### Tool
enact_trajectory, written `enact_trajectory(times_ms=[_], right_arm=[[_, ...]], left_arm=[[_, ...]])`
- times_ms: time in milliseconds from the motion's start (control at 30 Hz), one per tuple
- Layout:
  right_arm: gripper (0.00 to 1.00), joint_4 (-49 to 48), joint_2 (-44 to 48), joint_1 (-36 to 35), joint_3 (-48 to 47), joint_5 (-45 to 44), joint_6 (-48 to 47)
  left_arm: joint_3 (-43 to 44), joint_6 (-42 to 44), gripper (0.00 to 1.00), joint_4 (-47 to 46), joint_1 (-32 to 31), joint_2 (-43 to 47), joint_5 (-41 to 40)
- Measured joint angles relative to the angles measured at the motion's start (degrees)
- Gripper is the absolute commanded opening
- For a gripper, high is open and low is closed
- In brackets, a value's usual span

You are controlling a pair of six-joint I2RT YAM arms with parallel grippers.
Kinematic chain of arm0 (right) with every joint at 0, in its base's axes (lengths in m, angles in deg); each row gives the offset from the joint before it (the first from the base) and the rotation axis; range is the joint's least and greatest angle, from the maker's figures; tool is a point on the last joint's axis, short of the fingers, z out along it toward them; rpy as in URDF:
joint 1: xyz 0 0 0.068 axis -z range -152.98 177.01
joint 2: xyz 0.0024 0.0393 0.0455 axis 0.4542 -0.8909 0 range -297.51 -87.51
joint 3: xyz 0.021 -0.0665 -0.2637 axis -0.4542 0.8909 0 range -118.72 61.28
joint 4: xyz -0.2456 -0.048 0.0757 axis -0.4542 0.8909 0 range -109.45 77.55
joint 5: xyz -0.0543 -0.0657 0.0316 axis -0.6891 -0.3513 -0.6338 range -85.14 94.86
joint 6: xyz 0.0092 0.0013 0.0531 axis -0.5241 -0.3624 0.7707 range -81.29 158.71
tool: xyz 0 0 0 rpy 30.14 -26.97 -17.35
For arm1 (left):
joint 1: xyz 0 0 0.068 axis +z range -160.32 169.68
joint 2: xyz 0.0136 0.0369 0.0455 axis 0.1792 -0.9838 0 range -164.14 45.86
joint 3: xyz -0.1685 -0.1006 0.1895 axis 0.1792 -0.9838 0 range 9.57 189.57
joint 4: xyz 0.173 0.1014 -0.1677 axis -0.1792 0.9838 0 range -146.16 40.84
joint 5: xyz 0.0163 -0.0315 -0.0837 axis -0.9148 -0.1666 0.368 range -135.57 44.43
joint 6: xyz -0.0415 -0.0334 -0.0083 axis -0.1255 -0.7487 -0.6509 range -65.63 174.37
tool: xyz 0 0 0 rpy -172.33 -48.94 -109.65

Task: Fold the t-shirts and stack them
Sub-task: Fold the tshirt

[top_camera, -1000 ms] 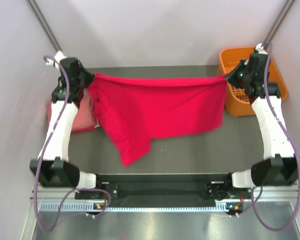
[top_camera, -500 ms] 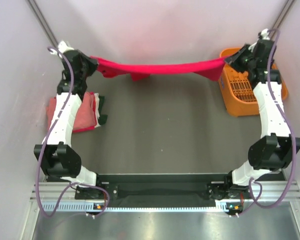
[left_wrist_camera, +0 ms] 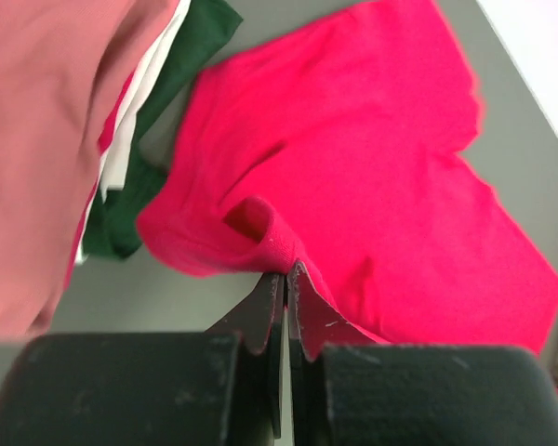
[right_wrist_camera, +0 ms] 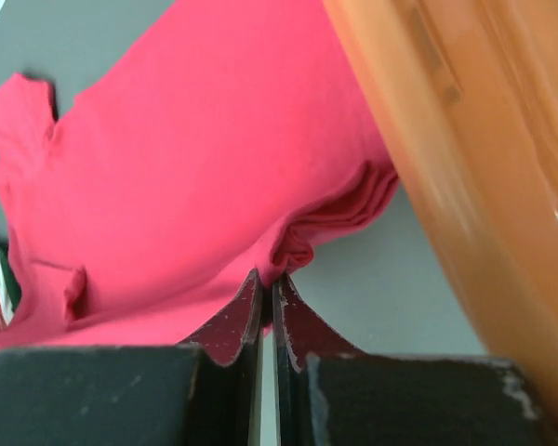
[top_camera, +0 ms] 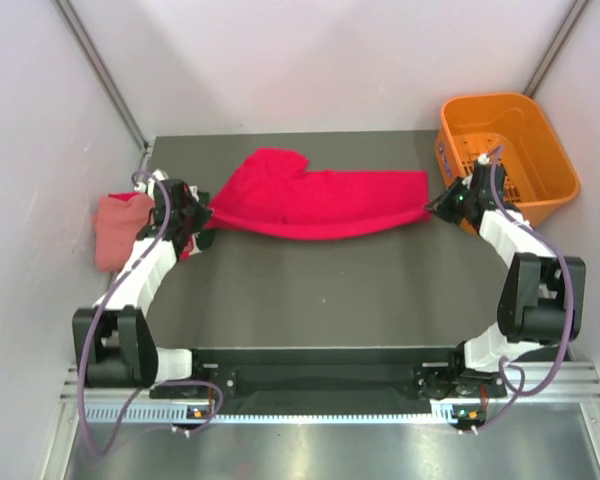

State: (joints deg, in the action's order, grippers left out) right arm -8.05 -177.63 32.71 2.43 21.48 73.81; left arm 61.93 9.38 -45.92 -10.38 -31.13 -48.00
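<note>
So the bright crimson red cloth t-shirt (top_camera: 320, 200) is coming down on the dark grey table (top_camera: 330, 290). It's stretched as a long band across the far half, with one sleeve poking out toward the back wall. The left gripper (top_camera: 204, 213) has its jaws clenched on the shirt's left end and the right gripper (top_camera: 433, 209) is clamped on the right end, both still raised above the table. The wrist cams are pretty blurry, so I honestly can't tell whether each pinch has both layers or just the top one.

The left end sits just beside the pile: salmon pink shirt (top_camera: 115, 225) on top, with a pale shirt (left_wrist_camera: 130, 139) and a dark green shirt (left_wrist_camera: 200, 42) peeking out under it. The right end is just beside the orange plastic basket (top_camera: 555, 150), not in it.

Looks to me like the lengthwise fold is being laid down. To do it right I'd pull both ends apart evenly so the band goes flat and line the top edge over the bottom one. I'd only let go once the cloth is fully resting on the table. The far sleeve looks untucked, so it probably needs its own fold. Watch the left corner: dragged any further left, it could snag the green shirt and mess up the pile. Same on the right with the basket wall.
</note>
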Motion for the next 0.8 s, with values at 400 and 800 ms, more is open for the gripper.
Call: enact_trajectory(times_ms=[400, 800], right_arm=[[0.00, -1.14, 18.47, 1.36, 20.83, -8.20, -2.56], [0.42, 5.55, 33.14, 1.36, 32.72, -14.67, -2.10]], left_arm=[[-20.63, -0.04, 0.00, 3.26, 0.00, 24.09, 1.88], [-24.24, -0.66, 0.64, 12.90, 0.00, 35.47, 3.45]])
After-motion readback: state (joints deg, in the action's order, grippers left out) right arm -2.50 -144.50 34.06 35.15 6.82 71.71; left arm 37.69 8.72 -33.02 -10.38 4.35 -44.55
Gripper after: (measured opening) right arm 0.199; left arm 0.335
